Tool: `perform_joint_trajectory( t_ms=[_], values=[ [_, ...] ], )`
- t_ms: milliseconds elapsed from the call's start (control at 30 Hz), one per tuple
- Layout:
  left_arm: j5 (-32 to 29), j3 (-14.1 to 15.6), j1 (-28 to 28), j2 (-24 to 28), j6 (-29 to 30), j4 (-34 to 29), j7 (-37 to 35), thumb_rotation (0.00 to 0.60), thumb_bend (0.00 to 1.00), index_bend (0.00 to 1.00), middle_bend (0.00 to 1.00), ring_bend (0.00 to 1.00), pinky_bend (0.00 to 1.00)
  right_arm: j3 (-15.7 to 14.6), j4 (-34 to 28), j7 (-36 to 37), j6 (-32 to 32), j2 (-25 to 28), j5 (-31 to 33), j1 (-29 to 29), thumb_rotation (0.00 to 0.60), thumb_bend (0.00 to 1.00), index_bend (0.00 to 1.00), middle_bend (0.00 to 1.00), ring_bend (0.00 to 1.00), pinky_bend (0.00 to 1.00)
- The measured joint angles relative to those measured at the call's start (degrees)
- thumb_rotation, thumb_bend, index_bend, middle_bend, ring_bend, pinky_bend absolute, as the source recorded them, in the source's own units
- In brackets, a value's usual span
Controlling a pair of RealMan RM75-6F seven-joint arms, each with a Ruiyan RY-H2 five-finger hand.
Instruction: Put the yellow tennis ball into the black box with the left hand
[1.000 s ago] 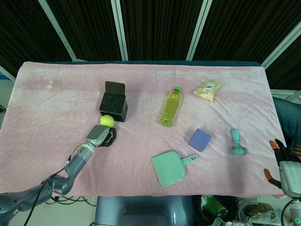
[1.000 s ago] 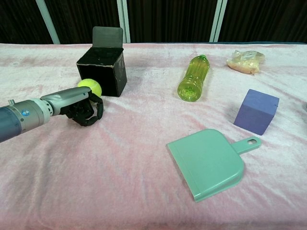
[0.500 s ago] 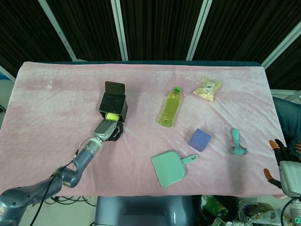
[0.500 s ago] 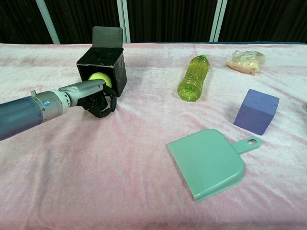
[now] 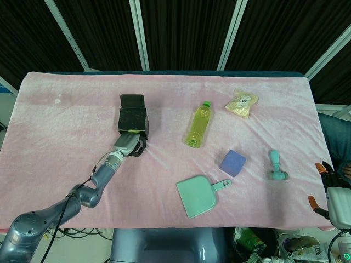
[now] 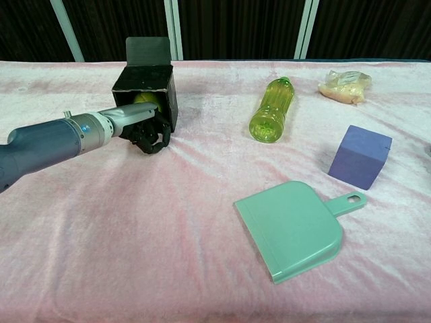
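Observation:
The black box (image 5: pixel 133 118) (image 6: pixel 168 101) stands left of centre on the pink cloth, its flap raised at the back. My left hand (image 5: pixel 129 144) (image 6: pixel 141 124) is pressed up against the box's near side and pushes the yellow tennis ball (image 6: pixel 145 99) (image 5: pixel 130 132) ahead of its curled fingers into the box's opening. The ball sits at the box's near rim, mostly hidden by the hand and the box edge. My right hand (image 5: pixel 329 189) shows only partly at the lower right edge of the head view, fingers apart, holding nothing.
A green bottle (image 5: pixel 198 125) (image 6: pixel 271 109) lies right of the box. A purple cube (image 5: pixel 233 162) (image 6: pixel 360 156), a green dustpan (image 5: pixel 198 195) (image 6: pixel 293 227), a snack bag (image 5: pixel 242 103) (image 6: pixel 345 85) and a teal-handled tool (image 5: pixel 276 165) lie further right.
My left hand pushed the ball forward to the box's near rim. The box shifted back slightly and turned straighter. The right hand stayed still.

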Motion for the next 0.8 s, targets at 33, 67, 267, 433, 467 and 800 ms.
perform_joint_trajectory(
  t_ms=[33, 67, 267, 433, 467, 800],
  values=[
    [-0.02, 0.05, 0.0, 0.0, 0.04, 0.0, -0.24, 0.6, 0.69, 0.87, 0.89, 0.79, 0.96, 0.0, -0.01, -0.01, 0.0, 0.0, 0.01, 0.0, 0.6, 0.25, 0.1, 0.06, 0.16, 0.32],
    [-0.01, 0.1, 0.01, 0.01, 0.12, -0.01, -0.4, 0.6, 0.68, 0.87, 0.88, 0.79, 0.96, 0.0, -0.02, -0.05, 0.0, -0.01, 0.01, -0.01, 0.6, 0.25, 0.1, 0.06, 0.16, 0.32],
    [0.38, 0.56, 0.3, 0.64, 1.2, -1.2, -0.88, 0.6, 0.65, 0.82, 0.8, 0.71, 0.9, 0.07, 0.08, -0.22, 0.11, -0.08, -0.04, 0.0, 0.6, 0.25, 0.1, 0.06, 0.16, 0.32],
    [0.8, 1.04, 1.22, 2.14, 3.49, -4.31, -0.04, 0.6, 0.65, 0.75, 0.7, 0.61, 0.75, 0.03, 0.0, -0.38, 0.02, -0.14, 0.02, -0.01, 0.6, 0.25, 0.1, 0.06, 0.16, 0.32],
    [0.8, 1.08, 1.42, 2.51, 3.91, -5.06, 0.26, 0.6, 0.65, 0.73, 0.68, 0.58, 0.72, 0.02, -0.02, -0.41, 0.06, -0.16, -0.05, -0.01, 0.6, 0.25, 0.1, 0.06, 0.16, 0.32],
    [-0.58, 1.12, 3.52, 7.1, 7.3, -14.43, 4.86, 0.6, 0.64, 0.61, 0.46, 0.33, 0.51, 0.05, -0.12, -0.47, 0.17, -0.19, -0.02, -0.09, 0.6, 0.25, 0.1, 0.06, 0.16, 0.32]
  ],
)
